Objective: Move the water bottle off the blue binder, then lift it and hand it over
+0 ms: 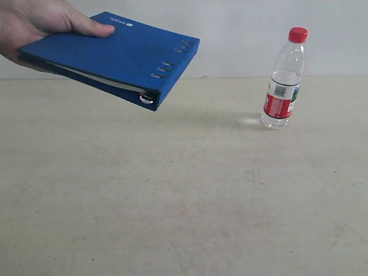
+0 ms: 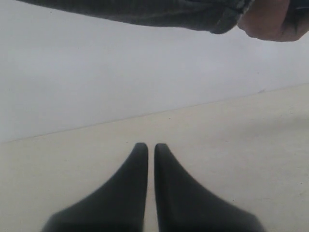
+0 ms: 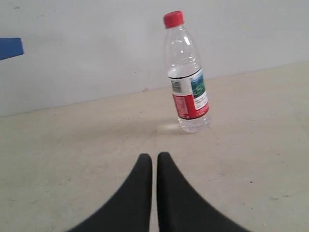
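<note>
The water bottle (image 1: 283, 80) stands upright on the beige table at the right, clear with a red cap and a red label; the right wrist view shows the same water bottle (image 3: 188, 79) ahead of my right gripper (image 3: 154, 155), which is shut and empty. A human hand (image 1: 34, 23) holds the blue binder (image 1: 115, 54) in the air at the upper left, tilted, apart from the bottle. A corner of the binder (image 3: 10, 47) shows in the right wrist view. My left gripper (image 2: 147, 146) is shut and empty over bare table. Neither gripper shows in the exterior view.
The beige table (image 1: 172, 195) meets a pale wall (image 1: 241, 34) at the back. In the left wrist view a dark sleeve (image 2: 145, 12) and part of a hand (image 2: 270, 21) cross the upper edge.
</note>
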`<state>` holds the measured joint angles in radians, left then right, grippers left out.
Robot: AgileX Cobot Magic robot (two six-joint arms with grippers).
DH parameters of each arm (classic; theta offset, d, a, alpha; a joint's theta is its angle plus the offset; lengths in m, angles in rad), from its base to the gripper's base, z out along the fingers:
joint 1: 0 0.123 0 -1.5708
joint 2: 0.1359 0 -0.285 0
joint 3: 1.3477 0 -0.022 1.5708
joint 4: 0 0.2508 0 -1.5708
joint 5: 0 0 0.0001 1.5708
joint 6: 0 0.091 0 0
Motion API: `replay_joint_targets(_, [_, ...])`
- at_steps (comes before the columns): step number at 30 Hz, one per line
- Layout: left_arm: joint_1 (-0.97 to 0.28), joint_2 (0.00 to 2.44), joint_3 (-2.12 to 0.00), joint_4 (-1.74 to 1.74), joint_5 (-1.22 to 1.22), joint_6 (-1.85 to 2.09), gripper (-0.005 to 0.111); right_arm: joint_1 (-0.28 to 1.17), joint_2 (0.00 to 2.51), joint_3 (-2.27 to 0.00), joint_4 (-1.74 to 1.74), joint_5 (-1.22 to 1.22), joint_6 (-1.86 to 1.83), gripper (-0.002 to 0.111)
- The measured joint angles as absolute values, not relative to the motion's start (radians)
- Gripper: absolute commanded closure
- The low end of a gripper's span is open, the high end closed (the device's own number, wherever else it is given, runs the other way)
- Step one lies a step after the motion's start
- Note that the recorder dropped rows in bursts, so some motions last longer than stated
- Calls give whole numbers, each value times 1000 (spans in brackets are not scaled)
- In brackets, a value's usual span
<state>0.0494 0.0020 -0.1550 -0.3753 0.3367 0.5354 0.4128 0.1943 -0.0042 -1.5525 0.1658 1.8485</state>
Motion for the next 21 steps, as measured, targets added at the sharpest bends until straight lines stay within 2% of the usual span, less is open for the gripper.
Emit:
replay_joint_targets(17, [49, 2, -155, -382, 337, 535, 102, 429, 194, 0, -1507, 77, 1968, 109])
replay_joint_targets(19, [49, 2, -155, -382, 337, 535, 102, 429, 195, -3, -1448, 59, 1986, 109])
replay_joint_targets(21, [49, 2, -155, -382, 337, 535, 102, 429, 195, -12, -1221, 45, 1806, 109])
